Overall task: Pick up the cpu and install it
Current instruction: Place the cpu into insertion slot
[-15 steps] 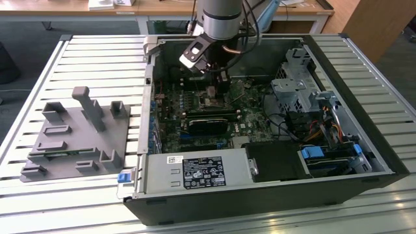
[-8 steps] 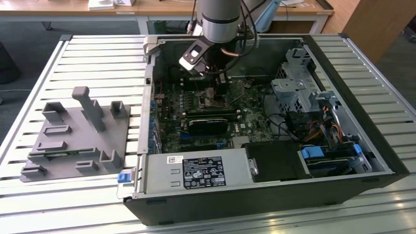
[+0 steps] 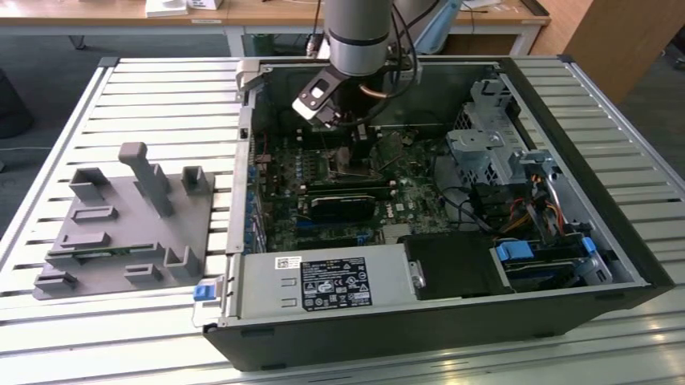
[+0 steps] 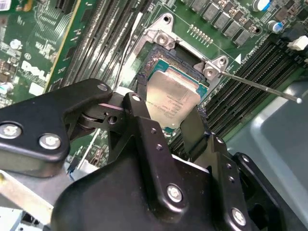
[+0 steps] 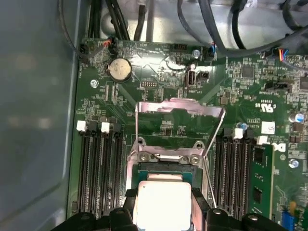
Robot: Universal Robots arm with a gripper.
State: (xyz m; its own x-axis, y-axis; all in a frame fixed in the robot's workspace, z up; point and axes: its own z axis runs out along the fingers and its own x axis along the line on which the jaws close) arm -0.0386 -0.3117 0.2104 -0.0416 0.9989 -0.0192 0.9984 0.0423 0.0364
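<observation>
The open computer case point(image 3: 428, 341) lay on its side on the slatted table point(image 3: 160, 88), and the arm point(image 3: 358, 32) reached straight down into it. Over the motherboard point(image 5: 159, 72), the gripper point(image 4: 168, 115) had its two black fingers point(image 4: 144, 130) wide apart on opposite edges of the cpu point(image 4: 171, 96), holding it directly over the open socket point(image 5: 161, 168). In the first wrist view the cpu's lower edge was cut off. Whether it touched the socket could not be made out.
</observation>
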